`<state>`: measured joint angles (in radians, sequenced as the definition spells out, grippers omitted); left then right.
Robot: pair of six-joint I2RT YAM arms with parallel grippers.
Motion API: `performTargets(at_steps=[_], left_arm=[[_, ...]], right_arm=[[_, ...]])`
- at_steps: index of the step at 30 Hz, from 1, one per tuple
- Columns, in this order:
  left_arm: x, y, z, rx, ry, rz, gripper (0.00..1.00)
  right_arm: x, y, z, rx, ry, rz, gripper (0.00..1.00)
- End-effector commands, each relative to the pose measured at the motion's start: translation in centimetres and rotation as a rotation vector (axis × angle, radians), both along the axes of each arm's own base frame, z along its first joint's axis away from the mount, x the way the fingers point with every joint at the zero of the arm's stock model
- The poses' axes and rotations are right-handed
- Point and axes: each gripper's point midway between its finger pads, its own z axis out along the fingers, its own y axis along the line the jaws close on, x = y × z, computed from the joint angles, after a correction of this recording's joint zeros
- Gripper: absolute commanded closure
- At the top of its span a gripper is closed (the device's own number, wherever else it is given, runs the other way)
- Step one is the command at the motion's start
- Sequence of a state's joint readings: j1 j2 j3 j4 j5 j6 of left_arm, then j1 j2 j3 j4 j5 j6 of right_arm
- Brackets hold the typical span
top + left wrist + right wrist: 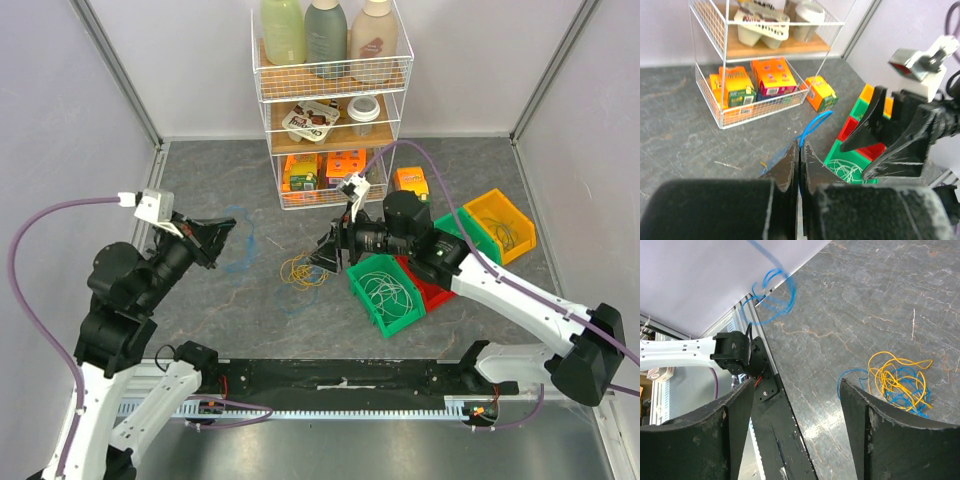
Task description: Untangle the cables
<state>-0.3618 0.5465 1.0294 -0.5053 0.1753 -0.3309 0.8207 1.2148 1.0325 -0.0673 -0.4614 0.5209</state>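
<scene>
Left wrist view: left hand [799, 152] clamps the blue cable [812, 125]; draw it gently away from the yellow-blue tangle [900, 385], where the right hand [796, 385] gapes empty beside it.

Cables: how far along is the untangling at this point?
Done: white cables lie in the green bin. In hand: the left end effector is shut on a blue cable, apart from the pile; the right end effector is open. Left: the yellow-and-blue tangle on the table.
</scene>
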Motion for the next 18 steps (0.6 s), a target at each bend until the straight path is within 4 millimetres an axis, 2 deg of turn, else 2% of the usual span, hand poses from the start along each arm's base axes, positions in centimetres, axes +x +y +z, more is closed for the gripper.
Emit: performTargets(at_steps=[1,2,5,11,13,18], left_arm=[[-0.1,1.2,3.8,0.025,-0.081,0.051,0.98],[-0.1,1.0,4.4,0.02,-0.089,0.042,0.98],[-0.8,0.8,6.5,0.001,-0.127,0.019,0.98],[-2.0,-0.1,9.7,-0.048,-0.164,-0.05,0.98],[-2.2,-0.3,10.2,-0.054,-0.17,-0.062,0.98],[-2.7,-0.3,11.3,-0.062,-0.194,-0.071,0.98]], right_arm=[[1.5,1.4,2.3,0.045,-0.065,-0.015,0.22],[1.6,1.8,2.0,0.04,-0.057,-0.017,0.21],[2.0,2.8,2.6,0.075,-0.068,-0.029,0.2],[1.5,4.4,2.6,0.126,-0.046,0.006,0.2],[1.0,4.8,2.9,0.151,-0.038,0.033,0.22],[0.8,5.6,3.6,0.187,-0.03,0.055,0.35]])
